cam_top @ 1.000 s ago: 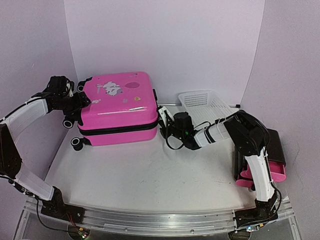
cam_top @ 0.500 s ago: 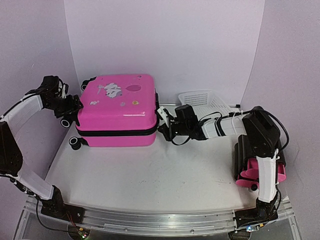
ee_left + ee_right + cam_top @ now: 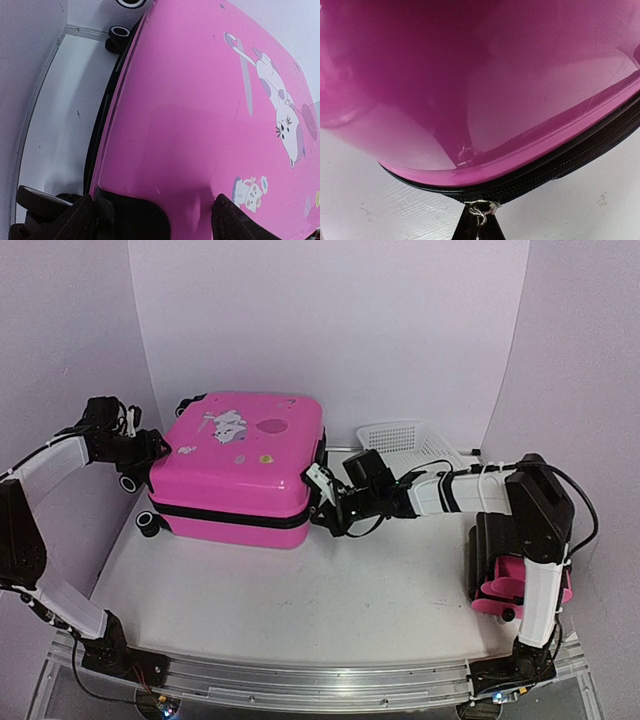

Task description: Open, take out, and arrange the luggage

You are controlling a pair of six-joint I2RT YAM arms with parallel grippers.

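The hot-pink luggage (image 3: pixel 240 465) lies flat at the back left of the table, cartoon stickers on its lid (image 3: pixel 200 125). My left gripper (image 3: pixel 155 448) is at its left end. The jaws stand open and wide, one finger (image 3: pixel 227 215) on the lid and the other (image 3: pixel 75 217) beside the black zipper band. My right gripper (image 3: pixel 318 502) is at the near right corner of the luggage (image 3: pixel 470 75). It is shut (image 3: pixel 480 229) on the small metal zipper pull (image 3: pixel 481 212) that hangs from the black zipper band (image 3: pixel 560 165).
A white mesh basket (image 3: pixel 405 440) stands behind the right arm. A small black cabinet with pink drawers (image 3: pixel 520 575) is at the right edge by the right arm's base. Two suitcase wheels (image 3: pixel 150 525) stick out at the left. Purple walls close in the back and sides.
The right gripper has travelled toward the near edge round the corner, still on the zipper pull. The luggage has turned a little, its right end nearer. The left gripper stayed at the left end.
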